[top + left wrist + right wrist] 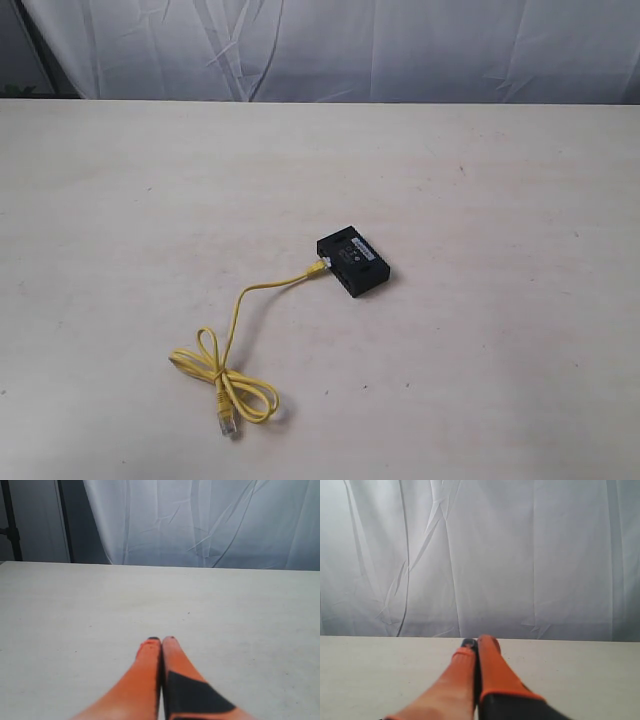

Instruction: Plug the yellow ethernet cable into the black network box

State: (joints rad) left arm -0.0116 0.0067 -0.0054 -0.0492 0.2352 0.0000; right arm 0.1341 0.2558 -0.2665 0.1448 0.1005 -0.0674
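The left tool (161, 641) and right tool (475, 642) are each pressed together, empty, well apart from the yellow ethernet cable (233, 318), whose one plug touches the black network box (353, 262) on the bench (500, 180). Seating looks uncertain; snagging the loops could drag the light box.

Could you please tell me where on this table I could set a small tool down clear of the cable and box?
The table is bare right of the box, along the far strip by the curtain, and left of the cable. It is crowded only on the diagonal from the box down to the cable's loops.
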